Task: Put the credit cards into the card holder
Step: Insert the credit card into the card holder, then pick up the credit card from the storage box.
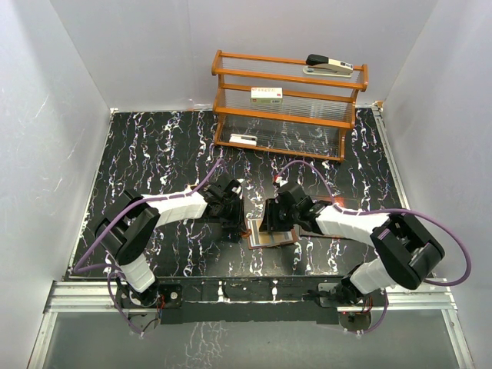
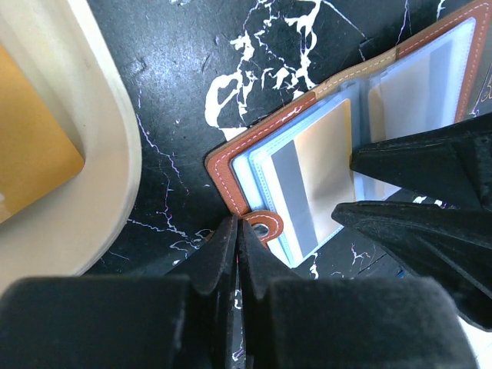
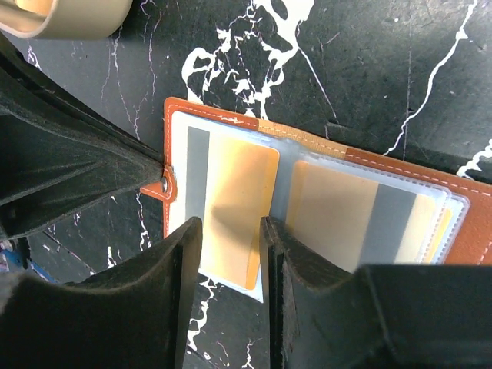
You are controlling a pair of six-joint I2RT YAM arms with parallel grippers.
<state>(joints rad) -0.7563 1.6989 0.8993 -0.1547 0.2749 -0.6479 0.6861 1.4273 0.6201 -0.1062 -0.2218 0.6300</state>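
Right wrist: card holder (image 3: 400,167) (open) runs left-right.

Black marbled tabletop (image 1: 154,154) is open left, right and behind. The centre is crowded: left tool (image 2: 237,227) pinched on the brown leather wallet's (image 3: 400,165) snap tab, right tool (image 3: 231,231) spread above its pages. Tan rounded tray (image 2: 100,154) lies near the tab corner. Orange wooden rack (image 1: 288,100) is well apart at the rear.

Nothing legible shows in any view. The white box (image 1: 267,94) on the wooden rack (image 1: 292,79) carries coloured print; it is too small to read.
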